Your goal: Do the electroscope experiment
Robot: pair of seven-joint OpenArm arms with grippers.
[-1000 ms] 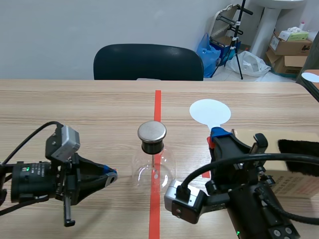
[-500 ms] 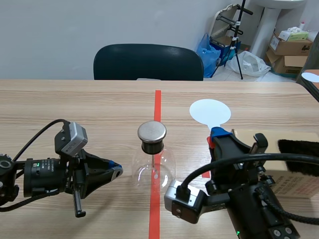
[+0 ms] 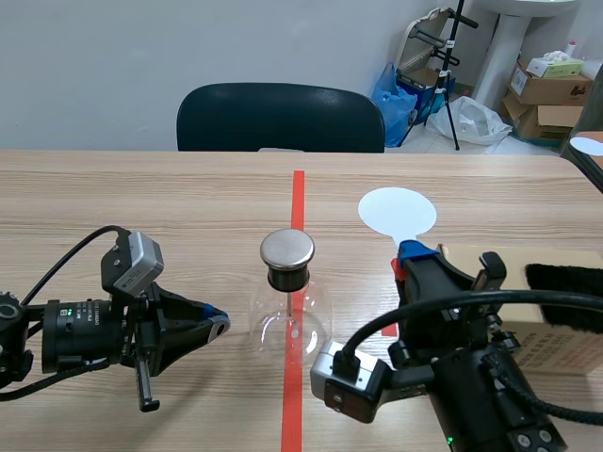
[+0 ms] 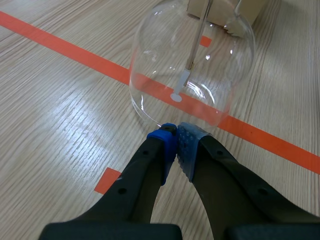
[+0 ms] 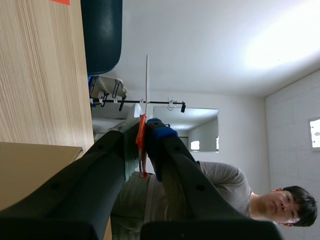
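Glass flask [image 3: 290, 325]: rod [image 4: 198, 39], foil leaf [image 4: 176, 96] inside; right fingers [image 5: 161, 139] clamp white paddle [image 3: 397, 212].

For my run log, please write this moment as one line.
left claw: shut, tips near electroscope flask | right claw: shut on white disc paddle

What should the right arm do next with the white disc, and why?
Probably swing the white disc over to the metal cap: the right gripper is shut on its handle, clear of the cap, and the left gripper sits shut by the glass flask.
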